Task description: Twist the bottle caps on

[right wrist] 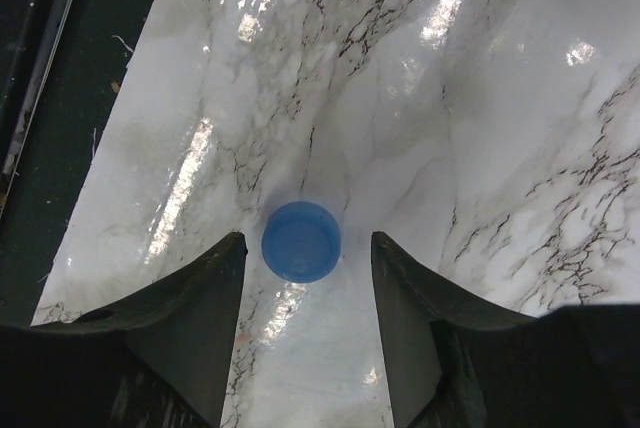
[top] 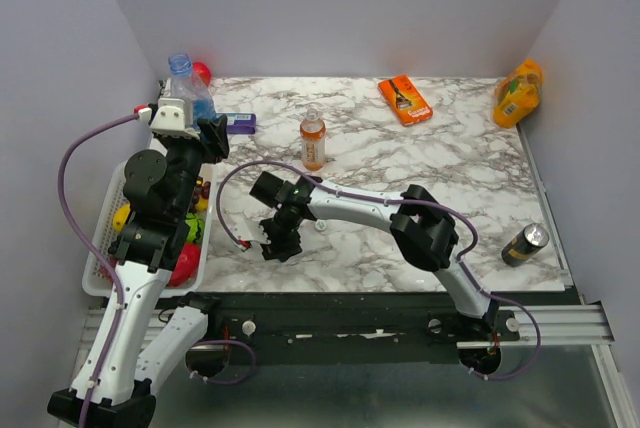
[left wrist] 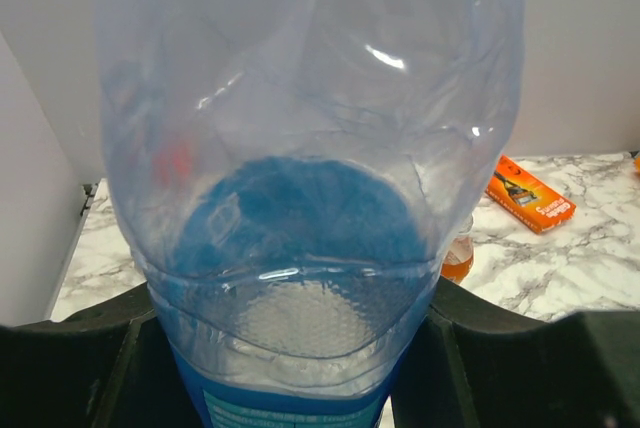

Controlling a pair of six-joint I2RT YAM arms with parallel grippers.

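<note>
Blue cap (right wrist: 301,241) inside spread right gripper (right wrist: 308,248); left gripper (left wrist: 290,368) clamps blue-labelled bottle (left wrist: 300,148), writing illegible.

My top camera looks down from behind me over the marble table (top: 480,158). My left wrist camera sits tight against the blue-labelled bottle (left wrist: 300,198), facing the orange box (left wrist: 530,193) that the top view shares. The right one looks down, close over the blue cap (right wrist: 301,241).

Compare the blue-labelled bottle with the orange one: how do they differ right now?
The blue-labelled bottle is clamped in the left gripper; the orange bottle stands free, upright on the table. The orange bottle holds orange liquid; the blue-labelled one looks empty. Both are clear plastic.
</note>
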